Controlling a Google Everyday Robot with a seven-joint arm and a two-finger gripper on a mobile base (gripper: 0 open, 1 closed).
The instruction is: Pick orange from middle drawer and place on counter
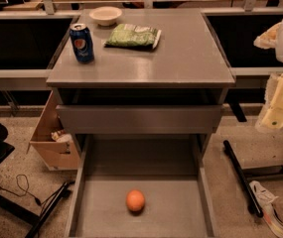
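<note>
Camera view | orange [135,201] on middle drawer [180,209] floor | end effector [279,105] well apart, upper right, grip state unclear

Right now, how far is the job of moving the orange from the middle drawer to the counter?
Done: the middle drawer stands open, the orange lying on its floor. In hand: nothing yet; the gripper hangs at the right edge of the view, well away from the orange. Left: reach in, grasp the orange, set it on the counter beside the blue can.
</note>
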